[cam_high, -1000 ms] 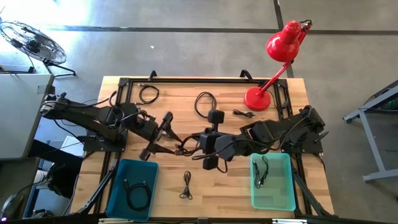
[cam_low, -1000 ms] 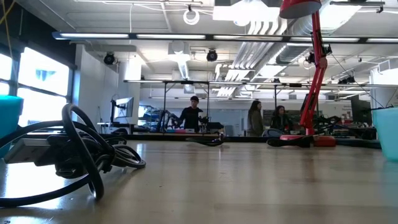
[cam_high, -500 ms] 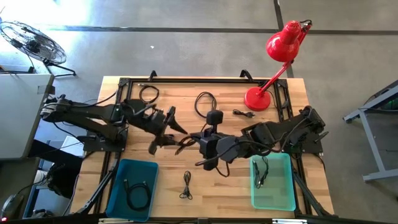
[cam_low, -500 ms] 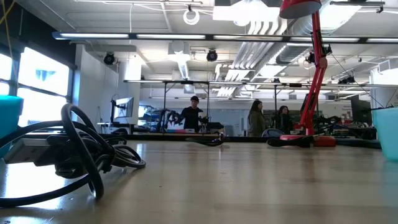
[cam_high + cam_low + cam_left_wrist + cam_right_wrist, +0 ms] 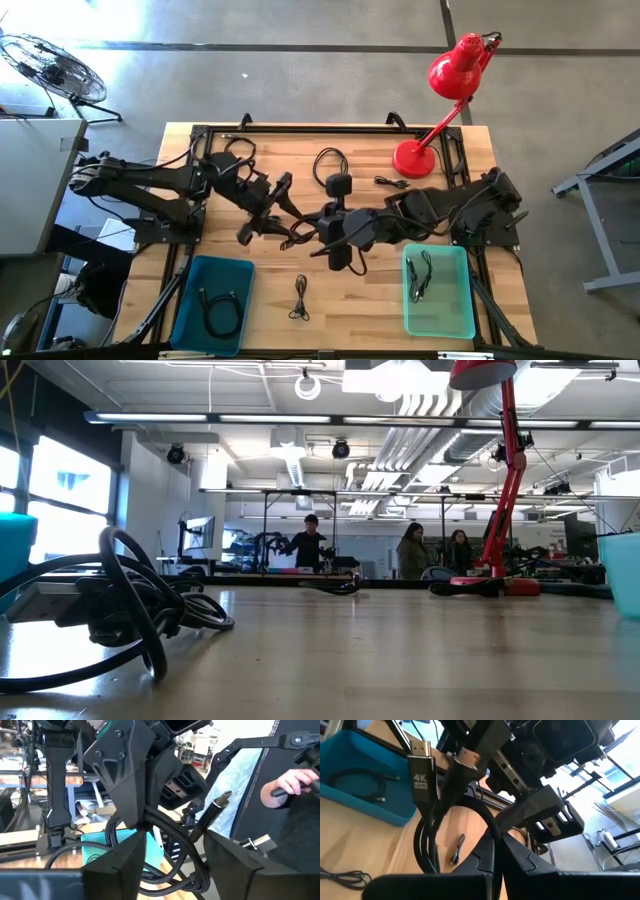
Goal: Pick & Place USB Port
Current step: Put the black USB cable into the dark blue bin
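A coiled black cable (image 5: 297, 235) with a plug marked "4K" (image 5: 422, 776) hangs in the air above the middle of the table. My right gripper (image 5: 320, 230) comes from the table's right and is shut on the coil. My left gripper (image 5: 265, 210) comes from the table's left and is open. Its two fingers stand on either side of the coil (image 5: 170, 827). Whether they touch it, I cannot tell. In the left wrist view my left gripper (image 5: 175, 837) faces the right gripper (image 5: 135, 775), with a second plug (image 5: 216, 804) sticking out beside it. My right gripper (image 5: 496, 837) pinches several loops of the cable's coil (image 5: 485, 817) between its two fingers, coming level from the table's right. The coil is lifted clear of the table, and its loops hang slack below the fingers (image 5: 427, 845). The "4K" plug stands up from the coil.
A blue bin (image 5: 190, 300) at the near left holds a cable, and a green bin (image 5: 466, 295) at the near right holds another. Loose cables lie at the near middle (image 5: 300, 297) and along the far side (image 5: 238, 150), (image 5: 328, 160), (image 5: 392, 182). A red lamp's base (image 5: 412, 158) stands far right.
My left gripper, still open, has moved toward the far edge and to the right, closing in on the coil held by my right gripper. My right gripper has turned a little and shifted slightly toward the far edge with the cable.
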Robot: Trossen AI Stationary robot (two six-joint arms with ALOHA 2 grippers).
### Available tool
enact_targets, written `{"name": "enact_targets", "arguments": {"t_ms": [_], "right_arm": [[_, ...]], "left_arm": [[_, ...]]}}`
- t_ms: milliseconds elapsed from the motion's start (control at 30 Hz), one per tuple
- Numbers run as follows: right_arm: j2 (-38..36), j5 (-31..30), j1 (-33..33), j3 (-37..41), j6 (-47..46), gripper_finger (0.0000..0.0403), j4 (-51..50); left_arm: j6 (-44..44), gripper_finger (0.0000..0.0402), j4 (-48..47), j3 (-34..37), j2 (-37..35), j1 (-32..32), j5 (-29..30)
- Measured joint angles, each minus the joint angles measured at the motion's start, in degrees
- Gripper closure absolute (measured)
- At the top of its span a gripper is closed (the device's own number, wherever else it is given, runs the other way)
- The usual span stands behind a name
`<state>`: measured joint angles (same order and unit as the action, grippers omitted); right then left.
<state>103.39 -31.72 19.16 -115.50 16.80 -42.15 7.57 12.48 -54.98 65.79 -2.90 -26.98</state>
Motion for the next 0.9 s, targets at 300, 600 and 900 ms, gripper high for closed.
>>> {"name": "enact_targets", "arguments": {"t_ms": [300, 600, 900], "right_arm": [[-0.2, -3.4, 0.1, 0.0, 1.4, 0.0334, 0.8], [-7.7, -18.3, 5.3, 0.0, -0.6, 0.0264, 0.3], [-15.6, -10.8, 2.1, 0.0, -24.2, 0.0213, -20.2]], "left_arm": [[-1.4, 0.0386, -5.3, -0.4, -0.8, 1.5, 0.8], [-10.1, 0.0396, -42.7, -11.2, -6.8, 1.3, 14.8], [1.7, 0.0396, -89.1, -25.4, -7.4, -12.0, 21.0]]}}
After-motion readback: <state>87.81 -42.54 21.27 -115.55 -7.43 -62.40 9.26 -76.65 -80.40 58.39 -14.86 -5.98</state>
